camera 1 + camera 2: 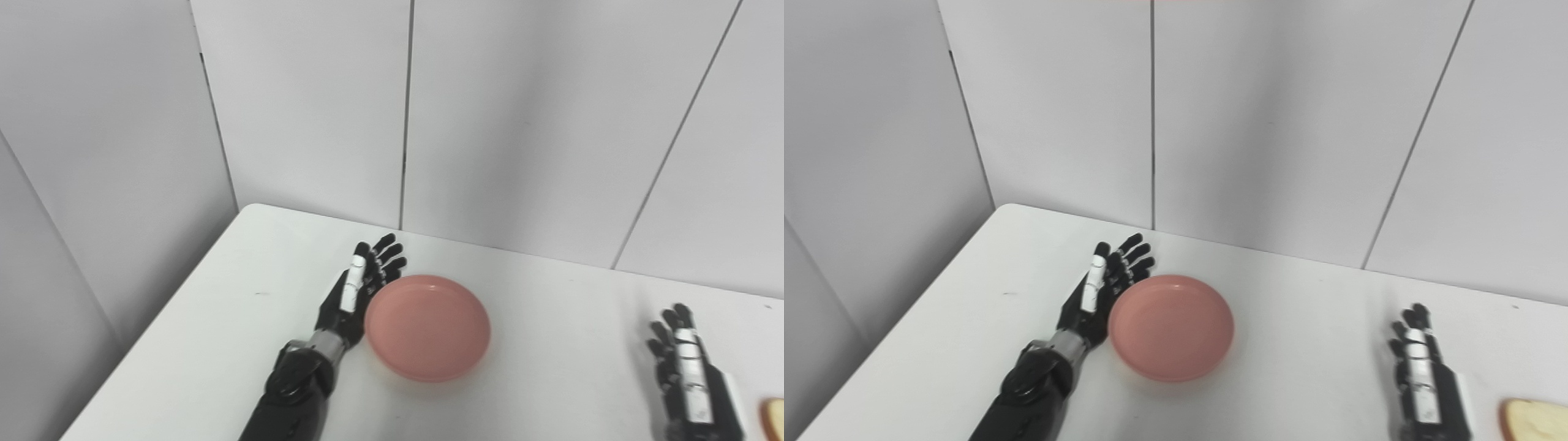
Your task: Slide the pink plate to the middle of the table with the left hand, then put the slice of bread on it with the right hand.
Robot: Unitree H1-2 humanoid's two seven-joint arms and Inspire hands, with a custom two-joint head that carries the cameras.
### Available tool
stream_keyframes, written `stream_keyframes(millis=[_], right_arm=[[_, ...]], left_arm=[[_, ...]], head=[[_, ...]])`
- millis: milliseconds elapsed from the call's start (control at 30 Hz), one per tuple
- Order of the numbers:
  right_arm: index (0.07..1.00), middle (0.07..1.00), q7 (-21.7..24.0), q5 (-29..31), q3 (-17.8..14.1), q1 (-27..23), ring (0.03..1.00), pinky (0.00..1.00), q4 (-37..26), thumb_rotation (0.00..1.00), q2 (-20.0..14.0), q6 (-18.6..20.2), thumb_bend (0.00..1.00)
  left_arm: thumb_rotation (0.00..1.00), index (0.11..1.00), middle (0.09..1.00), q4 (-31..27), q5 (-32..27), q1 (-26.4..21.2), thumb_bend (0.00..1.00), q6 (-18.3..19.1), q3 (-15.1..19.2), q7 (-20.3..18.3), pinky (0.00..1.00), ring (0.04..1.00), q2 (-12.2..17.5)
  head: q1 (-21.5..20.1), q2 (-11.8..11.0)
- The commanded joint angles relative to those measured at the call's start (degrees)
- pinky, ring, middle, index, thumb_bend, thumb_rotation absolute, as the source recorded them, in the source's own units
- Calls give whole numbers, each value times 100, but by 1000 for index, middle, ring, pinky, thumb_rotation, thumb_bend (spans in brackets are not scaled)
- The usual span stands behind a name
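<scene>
A round pink plate (427, 326) rests on the white table (220, 318), left of centre. My left hand (357, 288) stands on edge against the plate's left rim, its fingers stretched out flat toward the wall, holding nothing. My right hand (1421, 376) lies open near the table's front right, fingers extended and apart, with nothing in it. The slice of bread (1534, 419) lies flat at the bottom right corner, just right of that hand and apart from it. Only a sliver of the bread (773, 418) shows in the left eye view.
A grey panelled wall (490, 122) rises directly behind the table's far edge. The table's left edge (153, 324) runs diagonally, with a wall panel beyond it. Bare tabletop (563, 331) lies between the plate and my right hand.
</scene>
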Motion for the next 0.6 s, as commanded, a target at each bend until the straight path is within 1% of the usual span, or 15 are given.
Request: stream_keyframes(millis=[0,33,67,100,133,167,200,300,333,367,433,533,567], right_arm=[[968,967,81,13,26,-148,956,1000,-84,772,29,-416,586],[962,961,73,11,35,-154,950,1000,-83,757,55,-424,601],[961,960,41,-20,55,-155,950,1000,-131,755,91,-402,603],[956,958,19,-44,69,-155,944,1000,-166,763,114,-386,584],[959,960,-11,-84,95,-150,944,999,-227,770,139,-349,576],[961,962,-30,-110,112,-147,944,999,-267,774,156,-324,572],[962,963,-86,-176,138,-146,945,997,-324,776,195,-278,578],[963,964,-210,-289,197,-143,947,991,-460,771,290,-153,602],[964,966,-259,-310,215,-154,950,994,-504,768,339,-93,608],[958,960,-298,-323,230,-162,945,991,-535,760,372,-50,618],[955,957,-369,-359,271,-172,945,992,-603,758,424,29,621],[956,954,-444,-443,333,-192,949,990,-672,787,468,102,604],[956,954,-461,-442,344,-202,949,989,-701,788,482,135,604]], left_arm=[[1000,920,939,-164,17,182,812,102,-96,-23,955,923,-135],[1000,927,946,-225,42,220,810,105,-122,0,956,930,-165],[1000,927,947,-286,72,274,809,86,-149,37,957,930,-211],[1000,929,954,-330,91,312,810,77,-167,63,959,935,-243],[1000,926,956,-364,101,352,810,65,-176,92,954,934,-281],[1000,924,956,-386,106,378,810,58,-183,112,949,932,-305],[1000,922,955,-461,125,430,808,77,-191,162,943,929,-349],[1000,912,951,-692,129,555,801,146,-204,225,928,921,-426],[1000,910,950,-804,101,607,795,157,-209,213,928,924,-457],[1000,908,946,-884,82,644,786,166,-213,206,929,923,-480],[1000,905,941,-993,35,699,778,135,-201,198,926,921,-527],[992,893,935,-1131,-30,785,761,50,-174,202,923,924,-634],[991,892,935,-1195,-29,821,761,46,-182,214,924,924,-672]], head=[[-156,47],[-177,57],[-313,132],[-313,132],[-494,222],[-494,222],[-697,301],[-878,371],[-989,428],[-989,428],[-1097,514],[-1203,603],[-1254,682]])
